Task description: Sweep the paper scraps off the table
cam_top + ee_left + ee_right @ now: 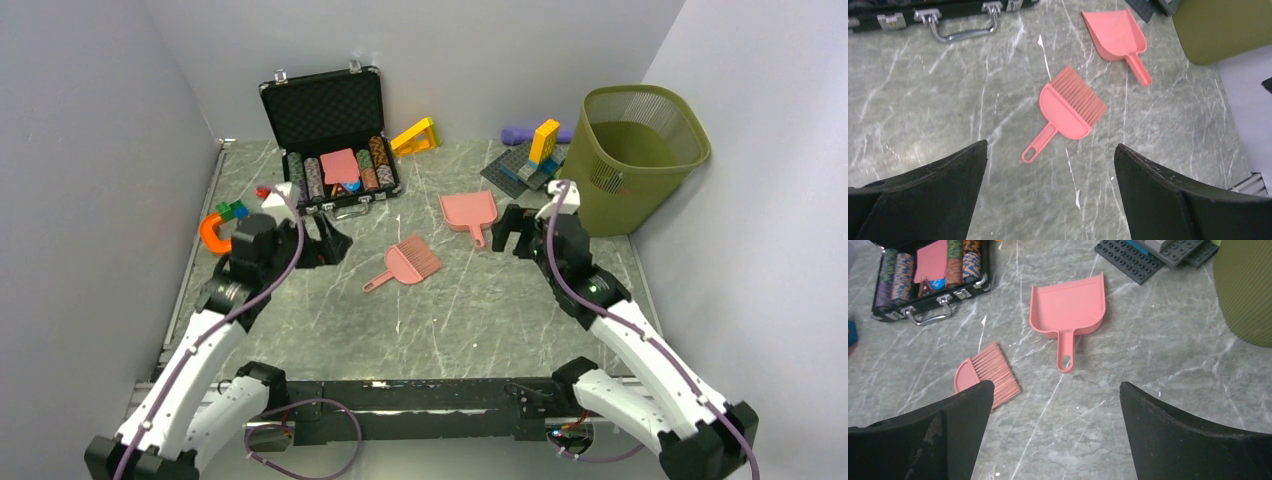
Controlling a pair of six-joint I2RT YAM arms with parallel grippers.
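No paper scraps show in any view. The grey-green marble table [450, 320] carries a pink hand brush [410, 262] at its middle and a pink dustpan [468, 212] just behind and to the right of it. My left gripper [325, 245] is open and empty, hovering left of the brush. In the left wrist view [1050, 147] the brush [1070, 112] and the dustpan [1115, 35] lie ahead of it. My right gripper [510, 232] is open and empty, just right of the dustpan's handle. In the right wrist view [1055, 385] the dustpan [1068, 307] and the brush [988, 372] lie ahead.
An olive mesh bin [640, 150] stands at the back right. An open black case [330, 140] with poker chips sits at the back left. Toy blocks on a grey baseplate [525, 165] lie by the bin. An orange horseshoe shape [212, 235] lies at the left wall.
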